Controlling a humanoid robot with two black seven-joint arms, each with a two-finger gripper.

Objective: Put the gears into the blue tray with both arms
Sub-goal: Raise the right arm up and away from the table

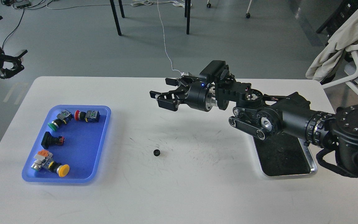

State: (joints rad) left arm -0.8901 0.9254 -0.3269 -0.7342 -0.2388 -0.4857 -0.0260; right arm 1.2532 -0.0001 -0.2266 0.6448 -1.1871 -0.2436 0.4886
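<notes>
Gear [157, 152] lying flat on bare counter [179, 193], between blue tray [82, 161] and silver tray [313, 169], nearer blue tray. Round wheel, no long axis to align on. Right pincer [163, 95] hanging raised above counter, jaws spread wide, holding nothing; gear sitting toward robot from its tips, slightly to left. Left pincer [12, 62] hovering off counter's far left edge, open, empty. Judgement: right pincer nearer gear; left pincer nearer blue tray. Tray holding push-button switches [59, 119] only, no gear visible inside.
</notes>
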